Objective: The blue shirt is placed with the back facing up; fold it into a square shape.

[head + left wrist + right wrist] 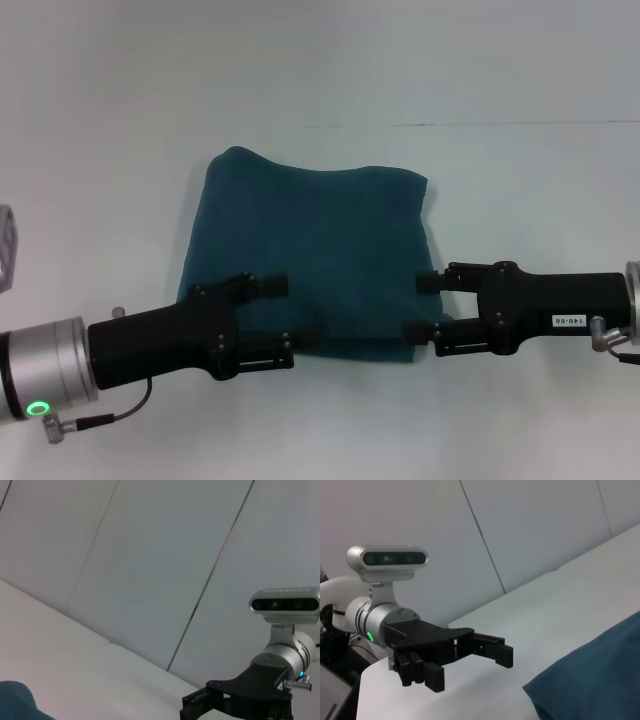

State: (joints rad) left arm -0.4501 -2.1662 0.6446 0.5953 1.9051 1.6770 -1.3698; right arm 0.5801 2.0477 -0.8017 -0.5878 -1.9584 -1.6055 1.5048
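Head view: blue shirt (315, 260) lies folded near-square mid-frame; left claw (278, 316) and right claw (425, 305), both wide, flank its lower edge, seemingly ready to withdraw.

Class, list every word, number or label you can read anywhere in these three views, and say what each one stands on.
White sticker on the right arm, behind the right gripper: dark characters, too small to read surely.
The blue shirt: no lettering shows on the side facing up.
The left gripper: no readable mark.
The camera housings in both wrist views: no text.
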